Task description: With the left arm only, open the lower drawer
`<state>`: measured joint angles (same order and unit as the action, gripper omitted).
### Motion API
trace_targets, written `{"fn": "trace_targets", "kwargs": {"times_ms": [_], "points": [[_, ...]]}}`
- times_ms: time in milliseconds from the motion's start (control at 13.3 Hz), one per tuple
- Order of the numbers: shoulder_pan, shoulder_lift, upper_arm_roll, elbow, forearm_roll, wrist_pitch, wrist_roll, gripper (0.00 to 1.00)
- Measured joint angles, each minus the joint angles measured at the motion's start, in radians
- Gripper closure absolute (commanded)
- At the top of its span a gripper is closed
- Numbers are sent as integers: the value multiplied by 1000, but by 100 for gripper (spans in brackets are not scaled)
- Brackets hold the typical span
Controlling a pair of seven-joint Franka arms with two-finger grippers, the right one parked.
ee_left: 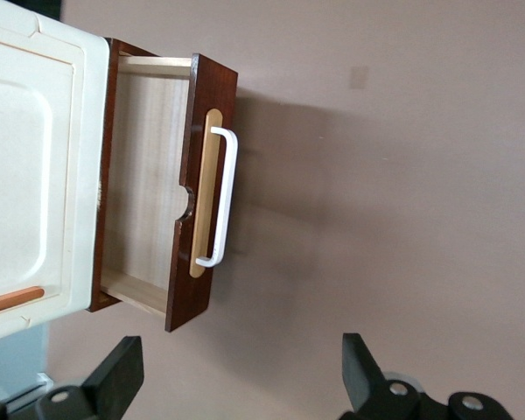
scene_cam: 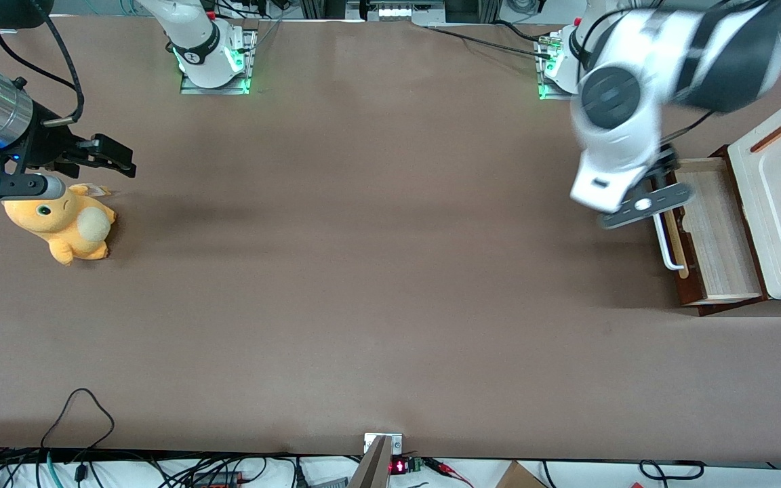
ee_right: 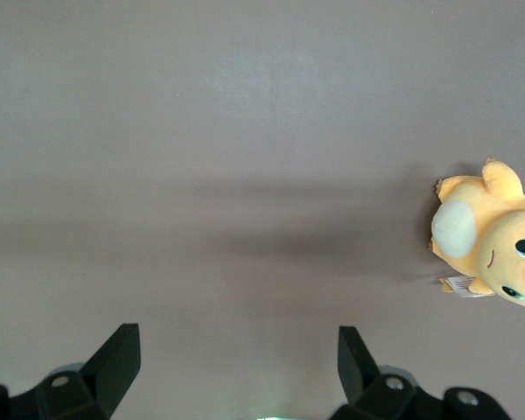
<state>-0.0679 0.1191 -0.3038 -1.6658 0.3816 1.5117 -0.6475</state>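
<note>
The lower drawer (ee_left: 149, 184) stands pulled out from under the cream cabinet top (ee_left: 26, 166) at the working arm's end of the bench (scene_cam: 363, 271), its white handle (ee_left: 220, 197) clear of the hand (ee_left: 241, 385), whose fingers (ee_left: 118, 376) are spread apart, gripping nothing

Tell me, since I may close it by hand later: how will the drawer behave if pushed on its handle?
The drawer looks like stiff wood and stands open, so it would probably slide straight in. The handle is a thin bar, likely rigid but smooth. The gripper hangs open above the table, touching nothing.
</note>
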Motion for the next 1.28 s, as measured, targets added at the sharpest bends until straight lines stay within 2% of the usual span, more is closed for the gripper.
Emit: {"fn": "trace_targets", "kwargs": {"times_ms": [377,603,1281], "points": [[23,-81,189,59,-297,2,308,0],[43,-99,295,61,-410,11,484,0],[36,-98,302,61,-421,23,507,0]]}}
